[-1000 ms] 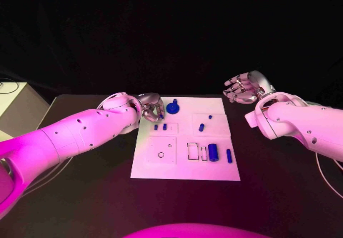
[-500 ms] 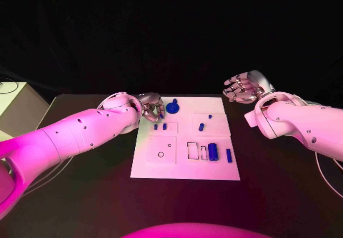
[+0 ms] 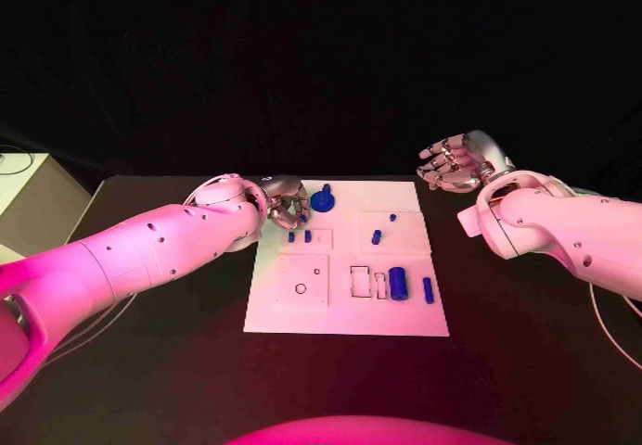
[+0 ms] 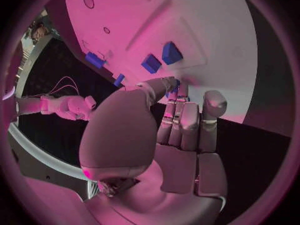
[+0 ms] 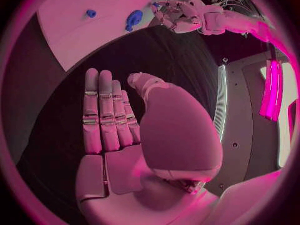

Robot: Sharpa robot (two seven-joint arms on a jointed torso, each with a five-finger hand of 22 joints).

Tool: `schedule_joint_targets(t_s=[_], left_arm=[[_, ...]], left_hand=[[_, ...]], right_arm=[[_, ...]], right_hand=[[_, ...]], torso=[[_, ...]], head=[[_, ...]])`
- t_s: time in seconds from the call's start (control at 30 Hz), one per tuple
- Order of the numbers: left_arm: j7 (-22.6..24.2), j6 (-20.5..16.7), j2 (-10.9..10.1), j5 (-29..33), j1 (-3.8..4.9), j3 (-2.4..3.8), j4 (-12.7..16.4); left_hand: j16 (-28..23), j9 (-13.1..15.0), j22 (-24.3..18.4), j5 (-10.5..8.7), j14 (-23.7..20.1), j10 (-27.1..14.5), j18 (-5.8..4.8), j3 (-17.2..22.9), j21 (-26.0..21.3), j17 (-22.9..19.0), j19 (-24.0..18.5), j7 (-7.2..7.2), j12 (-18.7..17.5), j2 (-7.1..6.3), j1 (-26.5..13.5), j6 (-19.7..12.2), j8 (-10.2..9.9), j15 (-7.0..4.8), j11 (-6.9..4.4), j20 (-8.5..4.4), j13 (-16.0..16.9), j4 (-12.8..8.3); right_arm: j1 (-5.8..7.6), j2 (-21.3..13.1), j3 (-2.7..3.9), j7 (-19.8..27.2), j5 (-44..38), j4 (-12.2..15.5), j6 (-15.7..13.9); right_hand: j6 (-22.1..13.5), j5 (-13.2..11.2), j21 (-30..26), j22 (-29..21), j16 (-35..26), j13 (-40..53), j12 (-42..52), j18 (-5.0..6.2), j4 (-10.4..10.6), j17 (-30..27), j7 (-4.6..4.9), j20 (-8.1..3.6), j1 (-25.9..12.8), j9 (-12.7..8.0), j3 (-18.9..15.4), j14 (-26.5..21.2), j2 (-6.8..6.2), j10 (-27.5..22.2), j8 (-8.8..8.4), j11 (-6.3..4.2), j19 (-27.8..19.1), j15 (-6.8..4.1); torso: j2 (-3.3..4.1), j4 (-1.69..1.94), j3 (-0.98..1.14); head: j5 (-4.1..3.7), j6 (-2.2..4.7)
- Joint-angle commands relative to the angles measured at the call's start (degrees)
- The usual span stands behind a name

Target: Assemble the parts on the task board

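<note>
the left hand (image 3: 284,206) pinches a small blue part (image 4: 174,84) at the task board (image 3: 402,320)'s far-left edge, the right hand (image 3: 455,163) hangs empty off-board; a loose pinch could drop it short of its slot.

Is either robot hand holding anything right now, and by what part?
The left robot hand appears to pinch a small blue part between its fingertips; which part of it cannot be told. The right robot hand holds nothing.

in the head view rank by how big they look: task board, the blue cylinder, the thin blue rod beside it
1. task board
2. blue cylinder
3. thin blue rod, about as long as the cylinder but much slimmer
</note>
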Motion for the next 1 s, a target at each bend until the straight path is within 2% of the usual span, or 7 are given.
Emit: schedule_joint_targets(t_s=[0.03, 0.5, 1.0], left_arm=[[-0.09, 1.90, 0.19, -0.69, -0.33, -0.36, 0.15], [-0.98, 2.72, 0.36, -1.39, -0.33, -0.55, -0.24], [-0.72, 0.46, 0.23, -1.26, -0.33, -0.61, 0.19]], left_hand=[[-0.33, 0.24, 0.05, -0.25, -0.47, 0.65, -0.16, -0.23, -0.26, -0.03, -0.37, -0.06, -0.35, 0.08, -0.54, 0.33, 0.39, -0.05, -0.01, -0.14, 0.19, -0.34], [-0.37, 0.33, -0.35, -0.31, -0.61, 0.67, -0.05, -0.71, -0.64, -0.26, -0.79, -0.18, -0.81, 0.01, -0.71, 0.52, 0.29, -0.16, -0.06, -0.22, 0.45, -0.52], [-0.62, -0.80, -0.45, -0.19, -1.60, -1.48, -0.08, -0.76, -0.82, -1.60, -0.91, 0.31, -2.62, -0.57, -0.97, -3.64, -2.94, 0.52, 0.74, 0.32, 0.88, -0.95]], right_arm=[[-0.02, -0.01, 0.01, 0.68, -0.22, 0.05, 0.64], [-0.02, 0.06, 0.01, 0.66, -0.22, -0.04, 0.64], [-0.03, 0.04, 0.01, 0.63, -0.22, -0.07, 0.75]], right_hand=[[0.08, 0.03, -0.31, -0.06, -0.09, -0.06, -0.39, 0.98, -0.40, -0.06, 0.13, 0.15, -0.48, -0.09, -0.05, 0.16, -0.04, 0.42, -0.22, -0.16, 0.09, 0.05], [0.08, 0.03, -0.31, -0.06, -0.09, -0.06, -0.39, 0.98, -0.40, -0.06, 0.13, 0.15, -0.48, -0.09, -0.05, 0.16, -0.04, 0.42, -0.22, -0.16, 0.09, 0.05], [0.08, 0.03, -0.52, -0.31, -0.48, -0.55, -0.70, 0.97, -0.58, -0.12, 0.16, 0.17, -0.58, -0.18, -0.07, 0.22, -0.08, 0.54, -0.32, -0.13, 0.17, 0.09]], torso=[[0.03, -0.02, 0.01], [0.02, 0.00, 0.02], [0.00, -0.02, -0.02]], head=[[-0.01, 0.00], [0.01, -0.11], [0.03, 0.00]])
